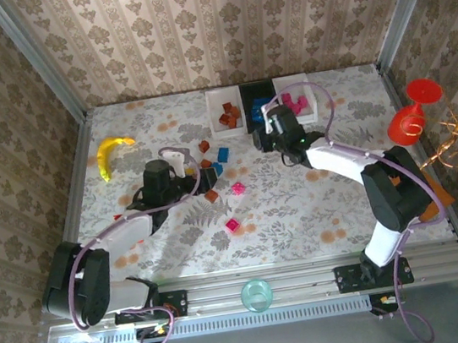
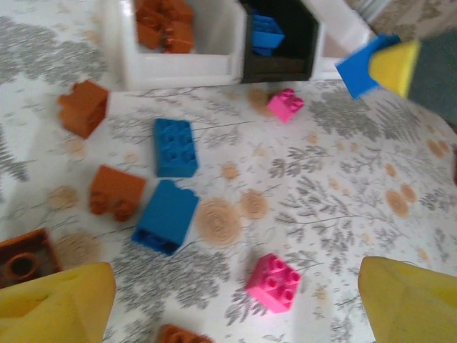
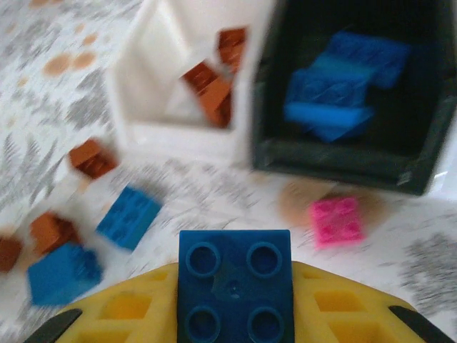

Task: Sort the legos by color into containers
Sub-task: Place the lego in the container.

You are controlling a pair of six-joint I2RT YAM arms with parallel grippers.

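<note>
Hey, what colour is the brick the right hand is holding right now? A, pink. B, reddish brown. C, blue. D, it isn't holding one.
C: the right hand is shut on a blue brick, gripped between its yellow pads just in front of the black tray.

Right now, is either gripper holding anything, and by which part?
Right gripper is shut on a blue lego, pinched by two opposite side walls, studs toward the wrist camera. Left gripper is open, empty.
</note>
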